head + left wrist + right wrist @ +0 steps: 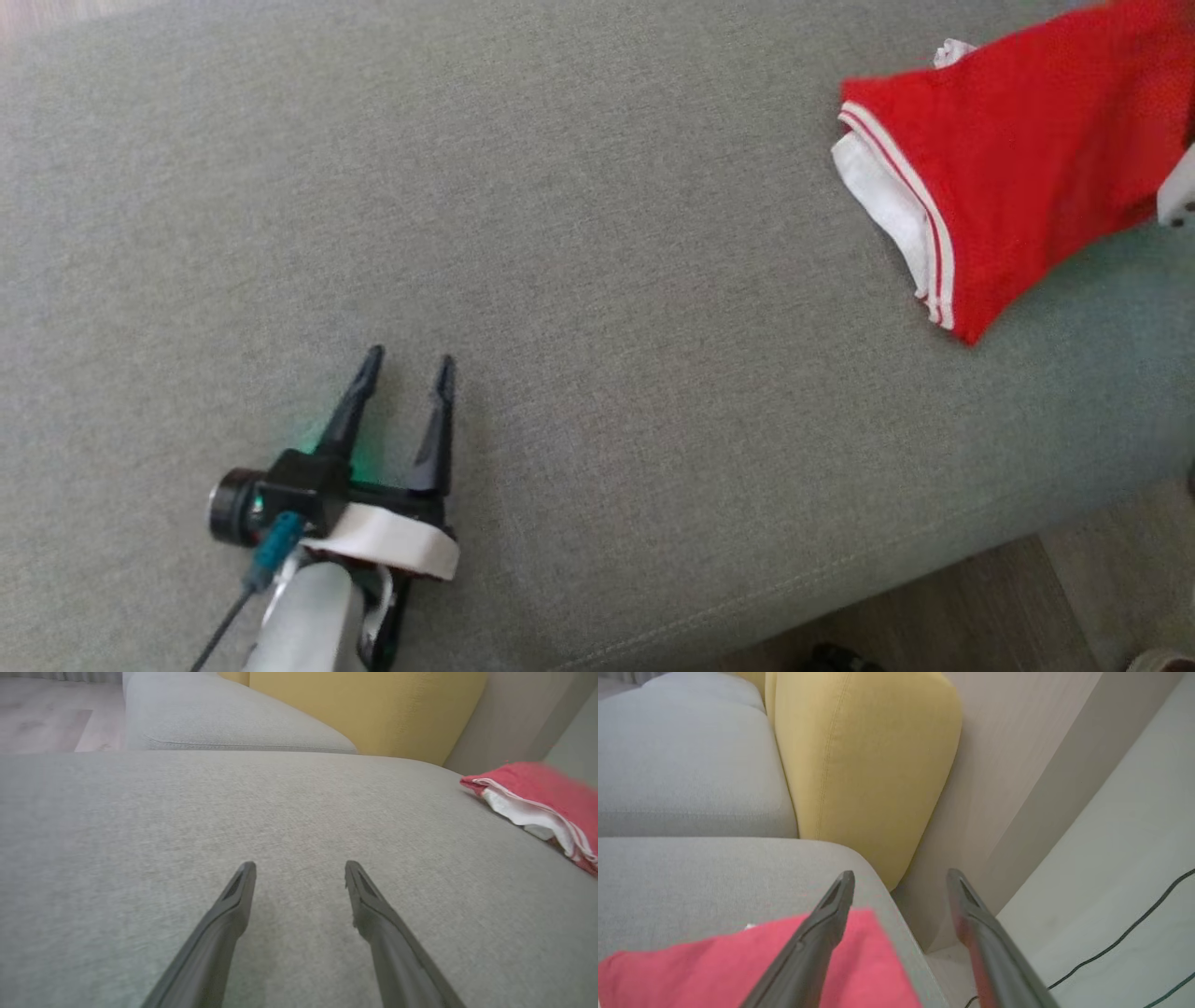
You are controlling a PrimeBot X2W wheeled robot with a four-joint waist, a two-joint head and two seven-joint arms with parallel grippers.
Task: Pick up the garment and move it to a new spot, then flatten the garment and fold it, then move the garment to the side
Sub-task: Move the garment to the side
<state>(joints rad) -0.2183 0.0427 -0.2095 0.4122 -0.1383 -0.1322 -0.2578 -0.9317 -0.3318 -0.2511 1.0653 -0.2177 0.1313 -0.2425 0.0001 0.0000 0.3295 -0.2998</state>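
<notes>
Near left, left gripper (408, 366) spread wide and empty over the grey sofa cushion (597, 280), further right, right gripper (901, 878) parted, gripping nothing, above the folded red garment (1018, 159) with white trim, lying at the cushion's far right corner, yellow cushion (864, 765) beyond.

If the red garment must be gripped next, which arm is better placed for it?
Right, probably. The right pincer is open just over one end of the red garment. The left pincer, also open, is over bare grey cushion, far from it.
</notes>
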